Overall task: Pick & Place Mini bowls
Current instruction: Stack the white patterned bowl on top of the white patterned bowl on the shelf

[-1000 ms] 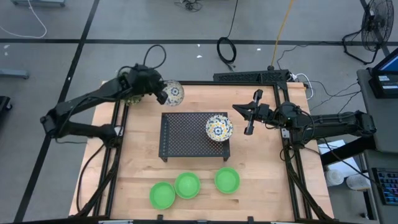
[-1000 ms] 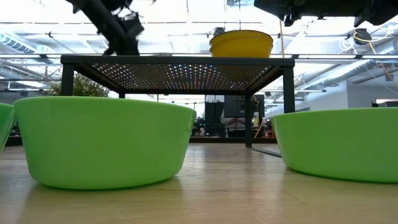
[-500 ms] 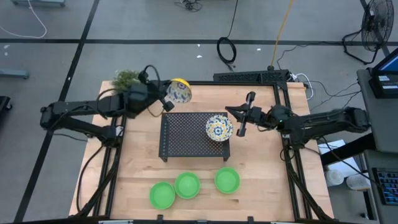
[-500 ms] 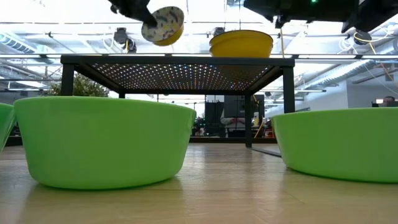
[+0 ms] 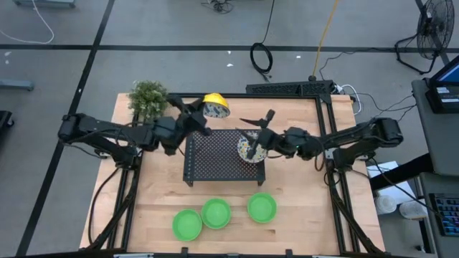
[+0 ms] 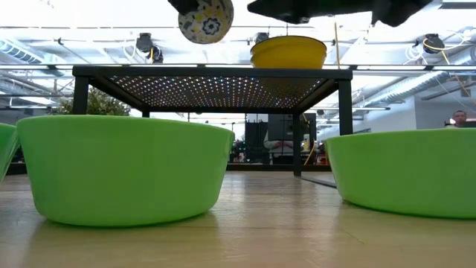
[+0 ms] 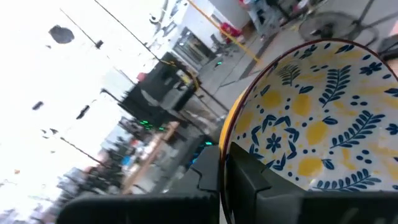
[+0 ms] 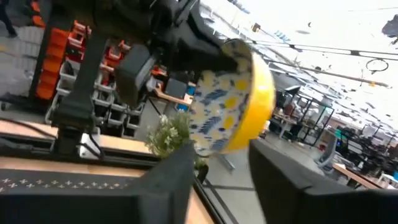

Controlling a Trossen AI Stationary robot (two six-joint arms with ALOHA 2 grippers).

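Observation:
My left gripper (image 5: 203,113) is shut on a floral mini bowl (image 5: 216,106) with a yellow outside. It holds the bowl in the air over the far edge of the black rack (image 5: 215,159); the low view shows the bowl (image 6: 206,18) above the rack top. A second floral bowl (image 5: 251,149) sits on the rack's right end by its base; from the side it looks yellow (image 6: 288,50). My right gripper (image 5: 257,123) hovers open just above that bowl, its fingers (image 8: 158,186) with nothing between them. Three green bowls (image 5: 216,213) stand near the table's front edge. My left gripper pinches the bowl's rim (image 7: 225,163), one finger inside the bowl and one on its yellow outside. The fingers come level from the table's left. The bowl is lifted clear and tipped on its side, its patterned inside facing the table's near edge.
A small potted plant (image 5: 148,97) stands at the table's far left corner, behind my left arm. The rack fills the table's middle. Bare wood lies between the rack and the green bowls (image 5: 262,207) and along both sides of the rack.
My left gripper has risen with the floral bowl, rolling so the bowl tipped further onto its side. My right gripper has moved toward the table's left, over the bowl on the rack, and has opened.

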